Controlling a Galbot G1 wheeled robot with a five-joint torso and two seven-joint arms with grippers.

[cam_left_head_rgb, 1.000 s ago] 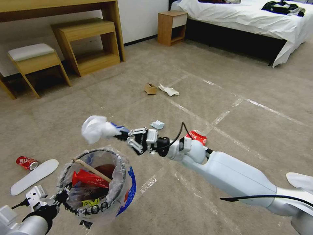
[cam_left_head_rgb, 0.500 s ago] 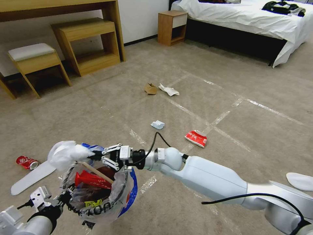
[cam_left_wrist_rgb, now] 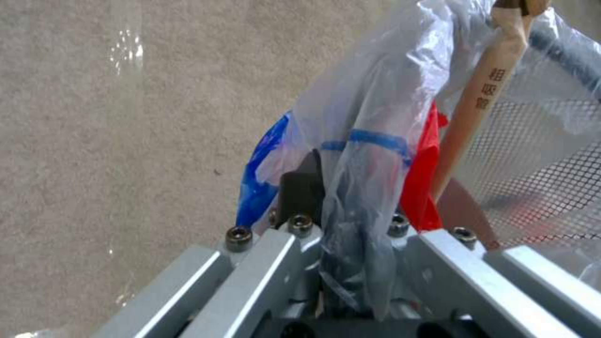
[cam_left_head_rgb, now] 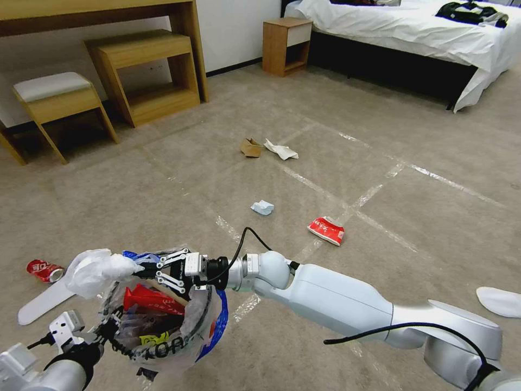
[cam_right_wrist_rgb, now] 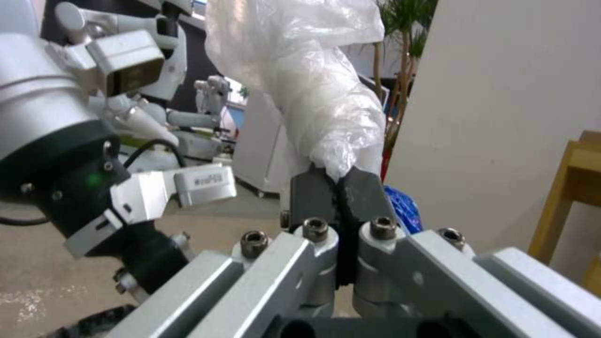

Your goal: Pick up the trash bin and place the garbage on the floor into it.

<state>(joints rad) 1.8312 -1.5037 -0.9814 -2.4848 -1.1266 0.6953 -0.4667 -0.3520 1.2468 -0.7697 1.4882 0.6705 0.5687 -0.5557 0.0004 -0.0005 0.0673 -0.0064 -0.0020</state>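
Observation:
The trash bin [cam_left_head_rgb: 163,345], black-rimmed and lined with a clear bag with blue handles, hangs low at the left of the head view. My left gripper [cam_left_head_rgb: 110,326] is shut on its rim and bag [cam_left_wrist_rgb: 350,155]. Inside lie a red wrapper [cam_left_head_rgb: 149,300] and a wooden stick [cam_left_wrist_rgb: 482,94]. My right gripper [cam_left_head_rgb: 145,270] is shut on a crumpled white wad [cam_left_head_rgb: 96,270] with a bit of blue, held just over the bin's far left rim. The same wad [cam_right_wrist_rgb: 313,80] stands pinched between the shut fingers [cam_right_wrist_rgb: 366,192]. Garbage on the floor [cam_left_head_rgb: 412,179]: a red wrapper [cam_left_head_rgb: 326,229], pale-blue paper [cam_left_head_rgb: 262,207], a cardboard scrap [cam_left_head_rgb: 251,147], white paper [cam_left_head_rgb: 280,150].
A red can [cam_left_head_rgb: 44,270] and a white flat insole [cam_left_head_rgb: 40,301] lie left of the bin; another white piece [cam_left_head_rgb: 500,301] lies at the right edge. A wooden desk and stool [cam_left_head_rgb: 57,100], a nightstand [cam_left_head_rgb: 285,43] and a bed [cam_left_head_rgb: 412,32] line the back.
My right arm has swung left and down, carrying the white wad from beyond the bin to just above its far left rim. The bin and left gripper have barely moved.

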